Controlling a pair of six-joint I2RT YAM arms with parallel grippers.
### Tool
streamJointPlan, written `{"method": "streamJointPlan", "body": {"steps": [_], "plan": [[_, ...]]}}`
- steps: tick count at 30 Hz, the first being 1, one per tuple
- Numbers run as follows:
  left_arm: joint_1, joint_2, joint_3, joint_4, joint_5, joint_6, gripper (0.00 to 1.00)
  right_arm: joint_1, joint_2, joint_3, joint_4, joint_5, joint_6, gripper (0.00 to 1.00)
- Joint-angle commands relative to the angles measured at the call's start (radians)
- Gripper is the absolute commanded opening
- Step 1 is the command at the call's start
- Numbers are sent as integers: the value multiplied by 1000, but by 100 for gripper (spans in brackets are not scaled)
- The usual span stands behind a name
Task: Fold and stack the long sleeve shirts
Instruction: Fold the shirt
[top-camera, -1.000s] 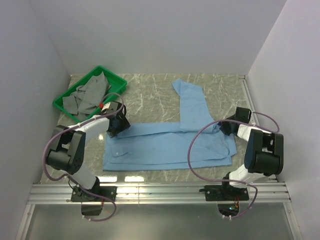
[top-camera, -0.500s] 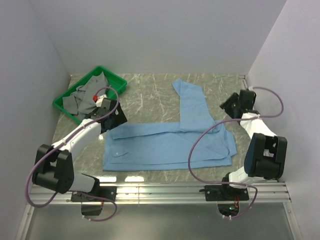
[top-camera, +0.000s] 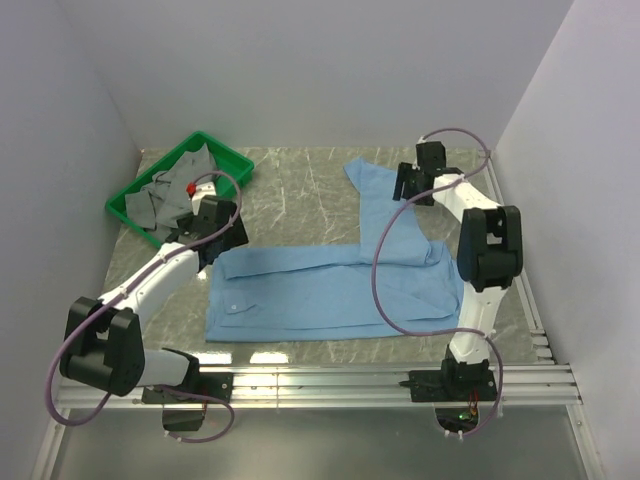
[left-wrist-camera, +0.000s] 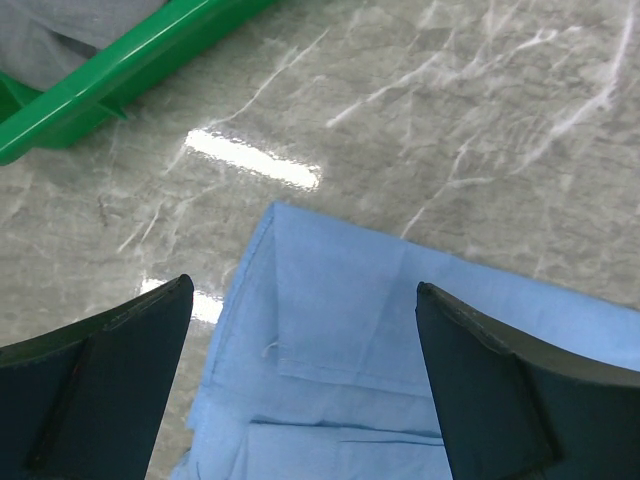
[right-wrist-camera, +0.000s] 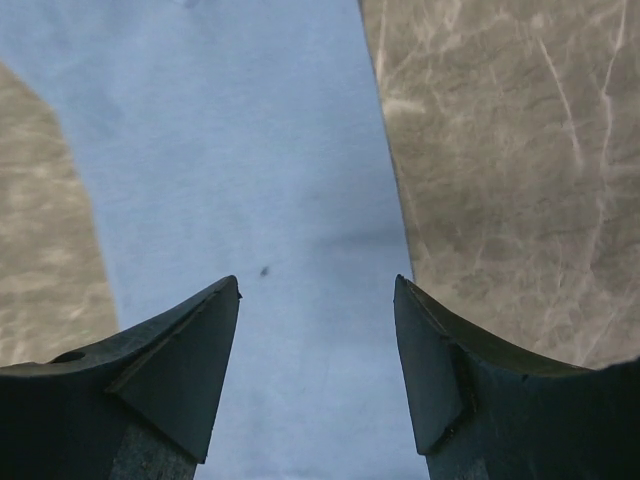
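Since half a second ago: right gripper (right-wrist-camera: 316, 288) swung off the right table edge and out to the far side, now above the upturned sleeve (top-camera: 385, 215), near its right border. Left gripper (left-wrist-camera: 300, 300) barely shifted, same spot by the upper left corner of the light blue shirt (top-camera: 330, 295). Shirt unchanged in lie.

Right fingers spread wide, nothing between them, only sleeve cloth below. Left fingers also wide apart, gripping nothing, shirt corner hem under the gap. Not touching the cloth: both are clear above it.

Shirt flat on the marble table (top-camera: 300, 190), mid-table: body as a wide band left to right, one sleeve running toward the far wall.

Edges: green tray (top-camera: 228, 152) at far left, holding grey cloth (top-camera: 175, 190), near the left gripper, apart from the shirt. Bare marble between tray and sleeve, and along the near side between shirt hem and metal rail (top-camera: 320, 385). Right of the shirt, only a narrow strip of table before the white wall (top-camera: 560, 150). Right arm's cable (top-camera: 376, 285) looped over the shirt's right half.
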Motion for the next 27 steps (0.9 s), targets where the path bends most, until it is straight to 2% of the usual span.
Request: {"method": "streamJointPlan", "body": {"steps": [1, 4, 9, 12, 16, 22, 24, 27], "plan": [[4, 0, 5, 24, -50, 31, 99, -1, 56, 109, -116, 94, -43, 70], [4, 3, 11, 24, -59, 26, 99, 5, 119, 170, -178, 129, -54, 69], [4, 5, 17, 19, -56, 18, 99, 17, 168, 170, -203, 147, -71, 68], [4, 13, 22, 14, -63, 12, 99, 23, 170, 169, -200, 138, -77, 66], [4, 20, 26, 10, -63, 9, 99, 34, 215, 247, -266, 114, -82, 64], [4, 11, 25, 7, -76, 5, 99, 34, 251, 305, -323, 66, -85, 56], [4, 11, 26, 5, -71, 5, 99, 36, 257, 318, -332, 52, -91, 51], [5, 8, 26, 5, -71, 3, 99, 36, 269, 338, -350, 42, -98, 35]]}}
